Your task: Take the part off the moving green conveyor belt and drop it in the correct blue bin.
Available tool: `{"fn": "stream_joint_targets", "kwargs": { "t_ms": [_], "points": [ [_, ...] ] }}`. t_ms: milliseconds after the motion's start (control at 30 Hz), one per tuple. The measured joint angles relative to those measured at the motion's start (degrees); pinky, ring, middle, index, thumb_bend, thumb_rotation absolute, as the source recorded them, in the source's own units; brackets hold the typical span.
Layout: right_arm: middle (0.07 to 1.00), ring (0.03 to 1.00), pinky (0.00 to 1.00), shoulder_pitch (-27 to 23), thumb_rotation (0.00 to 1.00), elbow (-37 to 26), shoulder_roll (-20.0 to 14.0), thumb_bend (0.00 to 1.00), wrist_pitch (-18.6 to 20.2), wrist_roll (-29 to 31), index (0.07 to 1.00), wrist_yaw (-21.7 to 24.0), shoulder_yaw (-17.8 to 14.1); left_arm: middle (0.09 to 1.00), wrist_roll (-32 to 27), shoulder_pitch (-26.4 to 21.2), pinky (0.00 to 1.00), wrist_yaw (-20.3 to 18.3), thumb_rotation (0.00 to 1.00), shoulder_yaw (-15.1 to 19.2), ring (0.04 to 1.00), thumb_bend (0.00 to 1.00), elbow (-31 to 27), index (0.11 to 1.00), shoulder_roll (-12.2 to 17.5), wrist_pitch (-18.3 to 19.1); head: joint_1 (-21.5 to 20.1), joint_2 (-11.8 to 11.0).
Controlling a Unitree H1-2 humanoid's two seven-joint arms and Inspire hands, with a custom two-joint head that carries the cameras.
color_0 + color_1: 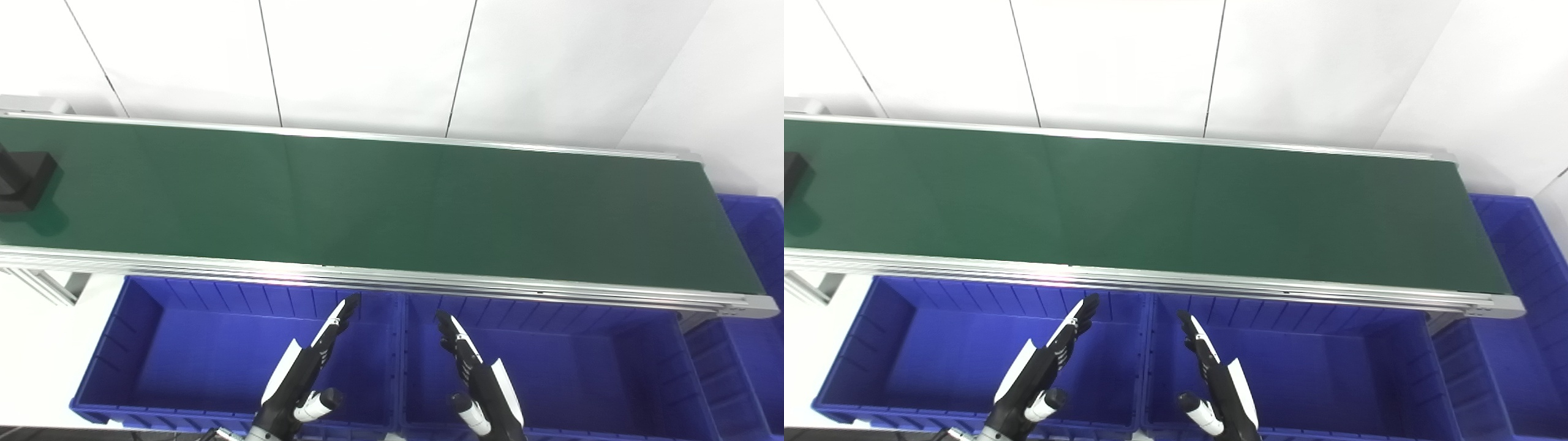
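Part [23, 180], a black blocky piece at the belt's [392, 208] far left, looks rigid and light, best gripped across its flat sides; both hands [306, 373] [481, 380] hover empty, fingers straight, near the bins [184, 367].

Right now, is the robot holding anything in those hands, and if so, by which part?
Nothing is held. The left hand and right hand hover open over the blue bins; the black part lies untouched on the belt.

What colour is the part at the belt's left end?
Black; the part shows best in the left eye view.
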Motion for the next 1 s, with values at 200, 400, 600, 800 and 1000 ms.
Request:
{"fn": "stream_joint_targets", "kwargs": {
  "t_ms": [200, 400, 600, 800, 1000],
  "points": [
    [0.972, 0.970, 0.94, -0.16, 0.98, 0.00, 0.00, 1.00, 0.00, 0.25, 0.955, -0.24, 0.22, 1.000, -0.01, -0.02, 1.00, -0.02, 0.99, 0.02, 1.000, 1.00, 0.00, 1.000, 0.06, 0.00, -0.09, -0.09],
    [0.971, 0.967, 0.93, -0.13, 0.98, -0.01, -0.11, 1.00, 0.00, 0.39, 0.956, -0.27, 0.26, 1.000, -0.14, 0.03, 1.00, -0.54, 0.98, 0.09, 1.000, 1.00, -0.02, 1.000, 0.08, 0.00, 0.35, 0.09],
    [0.968, 0.966, 0.94, -0.15, 0.98, 0.00, -0.20, 1.00, 0.00, 0.60, 0.953, -0.38, 0.29, 1.000, -0.48, 0.03, 1.00, -0.67, 0.99, 0.11, 1.000, 1.00, -0.02, 1.000, 0.05, 0.00, 0.18, -0.09],
    [0.972, 0.968, 0.93, -0.16, 0.98, 0.05, -0.24, 1.00, 0.00, 0.45, 0.956, -0.41, 0.41, 1.000, -0.49, 0.01, 1.00, -0.67, 0.99, 0.11, 1.000, 1.00, -0.02, 1.000, 0.06, 0.00, 0.09, -0.17],
    [0.973, 0.969, 0.93, -0.16, 0.98, 0.13, -0.25, 1.00, 0.00, 0.36, 0.958, -0.51, 0.47, 1.000, -0.32, 0.00, 1.00, -0.67, 0.99, 0.12, 1.000, 1.00, -0.02, 1.000, 0.07, 0.00, 0.00, -0.18]
  ]
}}
